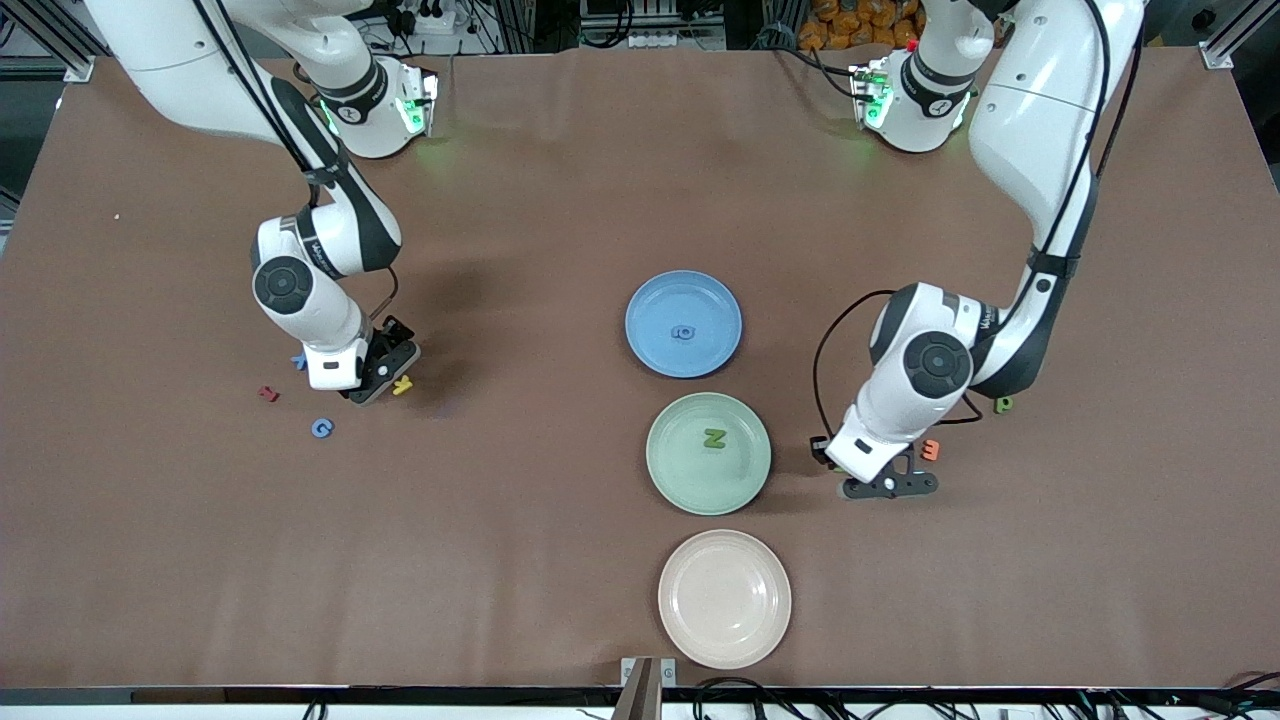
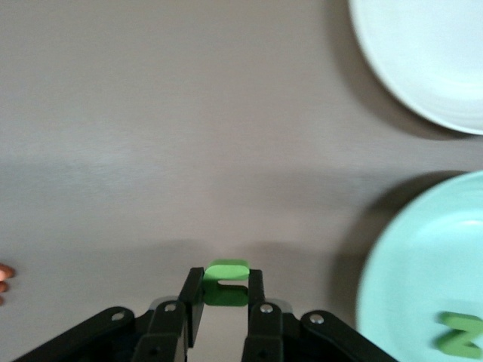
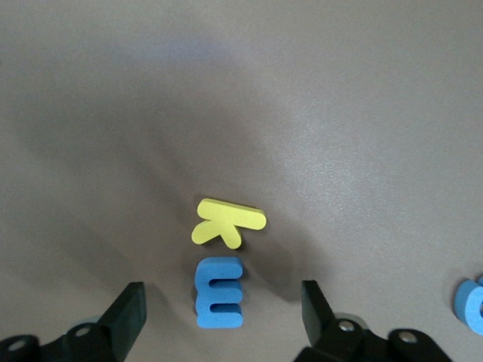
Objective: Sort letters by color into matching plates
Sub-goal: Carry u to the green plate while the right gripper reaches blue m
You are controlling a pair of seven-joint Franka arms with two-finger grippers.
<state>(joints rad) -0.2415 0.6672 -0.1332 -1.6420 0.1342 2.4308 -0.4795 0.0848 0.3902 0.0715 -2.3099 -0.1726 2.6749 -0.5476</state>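
Observation:
My left gripper (image 2: 225, 292) is shut on a green letter (image 2: 225, 283). It is low over the table (image 1: 885, 487), beside the pale green plate (image 1: 680, 480) toward the left arm's end. That plate holds a green N (image 1: 714, 437), which also shows in the left wrist view (image 2: 462, 334). The blue plate (image 1: 650, 300) holds one blue letter (image 1: 684, 332). My right gripper (image 3: 223, 309) is open, low over a blue E (image 3: 219, 292) that lies between its fingers. A yellow K (image 3: 226, 221) lies just past the E and also shows in the front view (image 1: 402, 385).
A blue G (image 1: 322, 428), a red letter (image 1: 267, 393) and another blue letter (image 1: 298, 361) lie by the right gripper. An orange letter (image 1: 931, 450) and a green P (image 1: 1003, 404) lie by the left gripper. A cream-pink plate (image 1: 690, 630) sits nearest the front camera.

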